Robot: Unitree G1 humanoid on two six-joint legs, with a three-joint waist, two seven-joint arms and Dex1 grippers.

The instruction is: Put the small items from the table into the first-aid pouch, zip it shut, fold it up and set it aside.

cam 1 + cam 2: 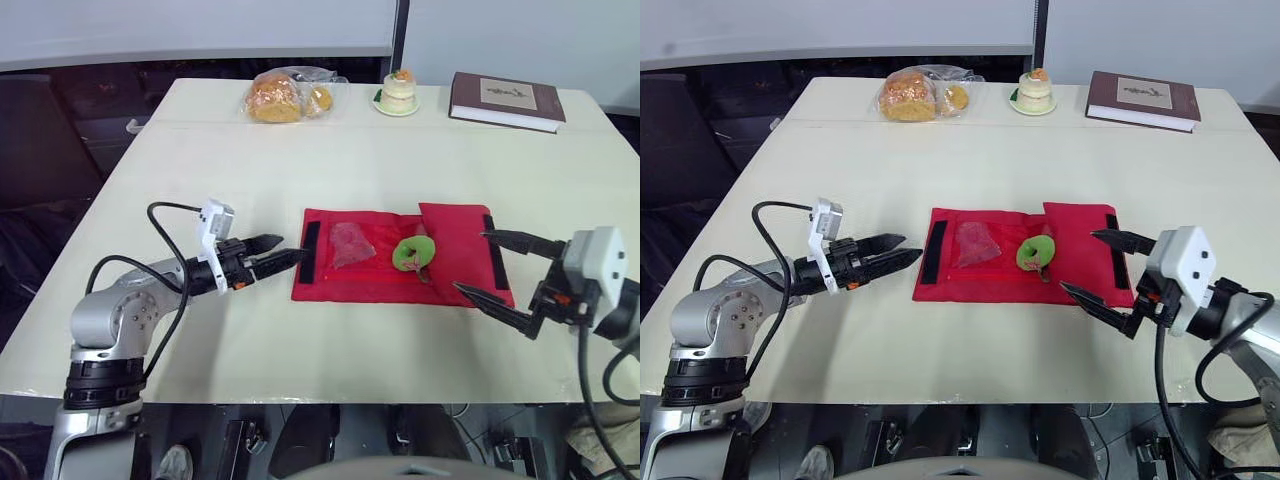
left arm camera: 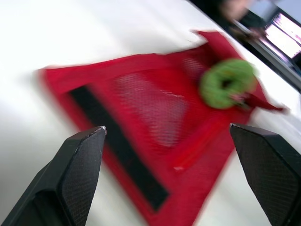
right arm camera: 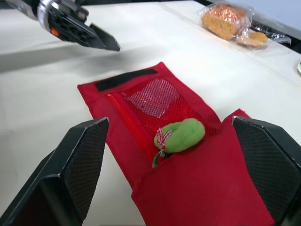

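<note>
Red pouch (image 1: 360,278) lies on the counter (image 1: 300,170), a green ring (image 1: 412,252) on its middle. Our left hand (image 1: 292,247) and right hand (image 1: 471,262) are at its two ends, both spread apart, empty. Next, we think, tuck the ring in and zip.

Cream rectangular tabletop (image 1: 300,160): smooth, matt, slight sheen. Red flat cloth pouch (image 1: 460,250): woven fabric, matt. The pouch's red mesh pocket panel (image 3: 157,99) is an open weave, see-through. Black strip at the pouch's end (image 3: 124,78): matt, fuzzy, looks like hook-and-loop. Green ring-shaped plush item (image 3: 181,134): soft fuzzy pile, with a checked cloth ribbon (image 3: 163,137) on it. Left gripper (image 1: 290,247) and right gripper (image 1: 469,261): jaws black, matt, look plastic; inner pads (image 2: 82,169) finely dimpled. Clear plastic bag of bread (image 1: 290,95): glossy, crinkled. Maroon hardcover book (image 1: 505,100): matt cover, pale paper label.
</note>
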